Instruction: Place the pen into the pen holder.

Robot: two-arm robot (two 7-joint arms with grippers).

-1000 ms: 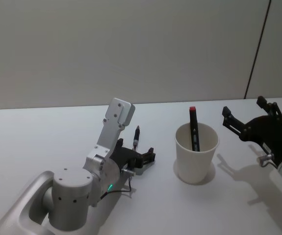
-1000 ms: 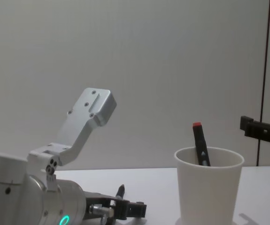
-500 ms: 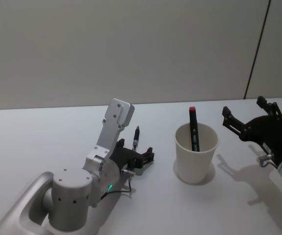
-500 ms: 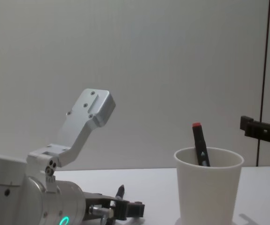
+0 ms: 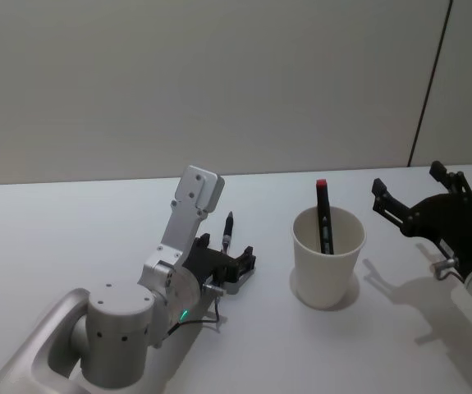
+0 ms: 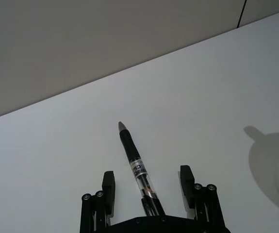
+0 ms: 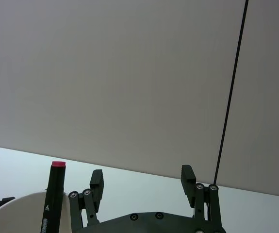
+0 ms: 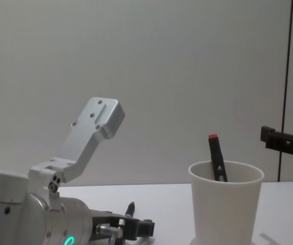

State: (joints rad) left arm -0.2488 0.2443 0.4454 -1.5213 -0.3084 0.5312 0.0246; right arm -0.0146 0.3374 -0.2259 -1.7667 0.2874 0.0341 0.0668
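Observation:
A black pen (image 5: 228, 229) lies on the white table, left of the pen holder (image 5: 327, 261), a white paper cup. My left gripper (image 5: 237, 264) is low over the table and open. In the left wrist view the pen (image 6: 133, 158) runs between its fingers (image 6: 108, 183) without touching either. In the chest view the pen's tip (image 8: 130, 207) pokes up behind the left gripper (image 8: 136, 228). A black marker with a red cap (image 5: 324, 215) stands in the holder (image 8: 225, 206). My right gripper (image 5: 410, 182) hovers open to the right of the cup, level with its rim.
The bare white tabletop (image 5: 71, 230) runs back to a grey wall. A thin dark vertical seam (image 5: 428, 82) marks the wall at the right. The left arm's silver link (image 5: 188, 215) rises above the pen.
My left gripper has started to close around the pen. The cup, the marker and the right gripper have not moved.

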